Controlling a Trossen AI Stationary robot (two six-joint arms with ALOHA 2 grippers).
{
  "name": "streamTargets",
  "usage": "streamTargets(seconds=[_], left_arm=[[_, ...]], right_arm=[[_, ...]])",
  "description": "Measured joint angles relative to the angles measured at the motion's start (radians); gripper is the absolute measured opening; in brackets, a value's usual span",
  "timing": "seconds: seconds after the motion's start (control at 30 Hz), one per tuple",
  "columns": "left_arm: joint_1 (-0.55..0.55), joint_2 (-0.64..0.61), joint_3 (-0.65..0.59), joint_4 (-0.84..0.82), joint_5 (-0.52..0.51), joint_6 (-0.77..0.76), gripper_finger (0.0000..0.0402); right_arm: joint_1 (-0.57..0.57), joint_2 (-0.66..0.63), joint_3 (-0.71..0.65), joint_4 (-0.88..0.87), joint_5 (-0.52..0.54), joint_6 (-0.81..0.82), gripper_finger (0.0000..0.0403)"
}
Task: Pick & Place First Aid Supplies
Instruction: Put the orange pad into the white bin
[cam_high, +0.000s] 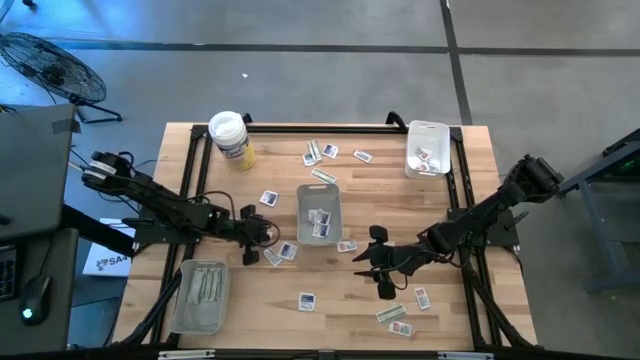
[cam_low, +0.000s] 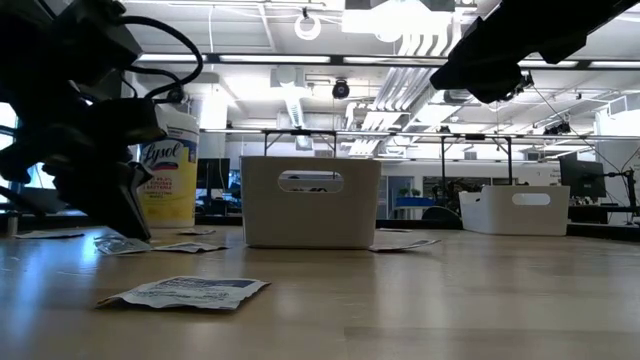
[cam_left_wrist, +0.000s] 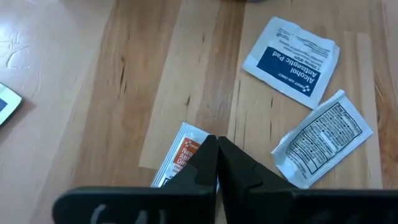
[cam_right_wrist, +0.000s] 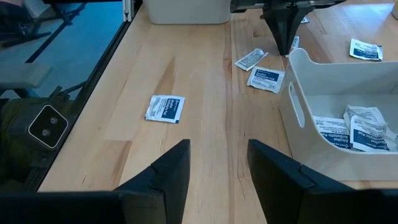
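Left wrist view showed the left gripper pinching a red-printed packet against the table, two more just ahead, one reading "Alcohol Antiseptic Pad". Centre tray and far tray held several packets; many lay loose. The right gripper hovered spread. A "Lysol" tub stood behind.

Flat first aid packets are lying scattered on the wood; several are resting inside the centre tray; one red-print packet is being pinched.
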Motion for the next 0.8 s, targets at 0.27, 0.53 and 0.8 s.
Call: streamTargets(seconds=[0.27, 0.53, 0.8], left_arm=[[0.002, -0.039, 0.118, -0.17, -0.001, 0.03, 0.0], [-0.064, -0.056, 0.276, -0.309, -0.033, 0.03, 0.0], [-0.22, -0.057, 0.367, -0.234, -0.113, 0.003, 0.0]], right_arm=[[0.0, 0.0, 0.0, 0.007, 0.001, 0.0, 0.0154], [0.0, 0.0, 0.0, 0.056, 0.062, -0.068, 0.0154], [0.009, 0.057, 0.0, 0.281, 0.092, -0.284, 0.0154]])
